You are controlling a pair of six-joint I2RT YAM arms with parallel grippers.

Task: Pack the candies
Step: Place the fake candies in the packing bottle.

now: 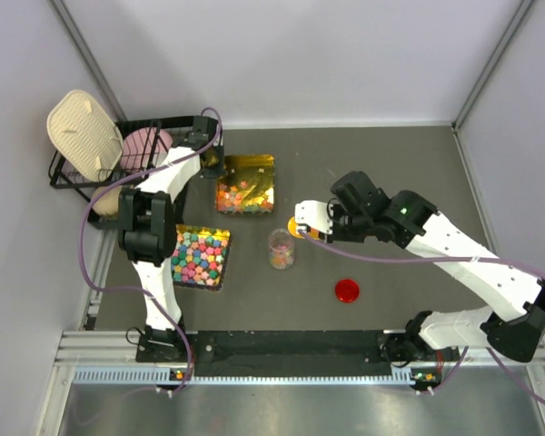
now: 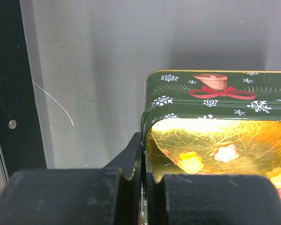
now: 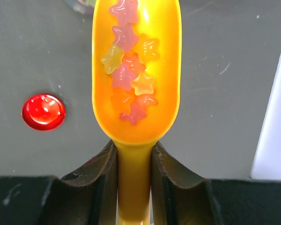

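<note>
Tiny star-shaped candies in orange, yellow and pink lie in a gold-lined tin at the back centre. My left gripper is shut on the tin's left wall; in the left wrist view the gripper pinches the green snowflake-patterned wall, with candies inside. My right gripper is shut on the handle of an orange scoop just right of a clear jar holding some candies. In the right wrist view the gripper holds the scoop, which carries several star candies.
A second gold tin of larger, bolder-coloured candies sits front left. A red lid lies right of the jar and shows in the right wrist view. A black wire basket with a beige and a pink item stands back left.
</note>
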